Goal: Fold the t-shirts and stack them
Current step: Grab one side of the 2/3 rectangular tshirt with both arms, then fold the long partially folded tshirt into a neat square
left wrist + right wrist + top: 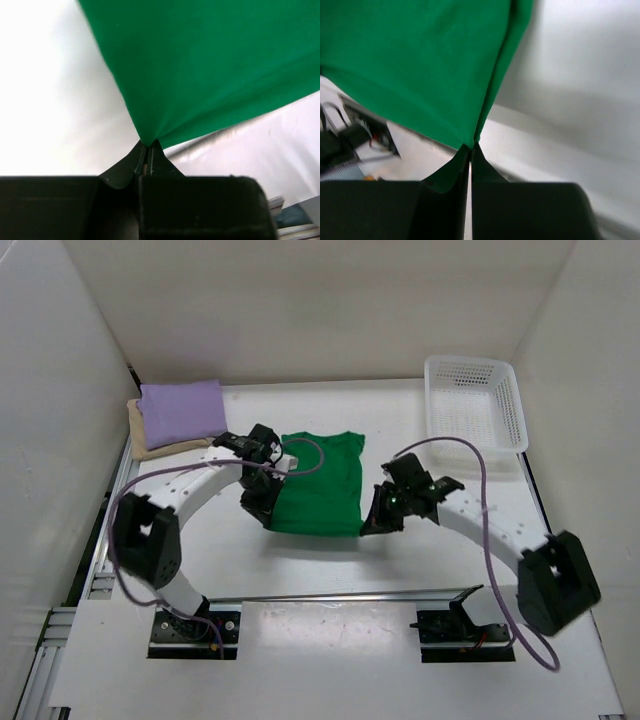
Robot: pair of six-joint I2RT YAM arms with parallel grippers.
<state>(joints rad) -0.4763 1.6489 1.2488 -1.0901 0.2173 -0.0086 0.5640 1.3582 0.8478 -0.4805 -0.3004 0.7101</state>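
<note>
Together, both end effectors [148,146] [470,148] pinch the green t-shirt [325,495].

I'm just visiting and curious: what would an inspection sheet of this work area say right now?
Surface: white table.
Job's things: green t-shirt spread mid-table; purple t-shirt folded atop tan t-shirt, far left.
Clutter: white mesh basket, far right; nothing seen inside.
Grippers: left gripper shut on green t-shirt's near left corner; right gripper shut on its near right corner.
Cables: purple cables loop along both arms.
Surroundings: plain white walls.
</note>
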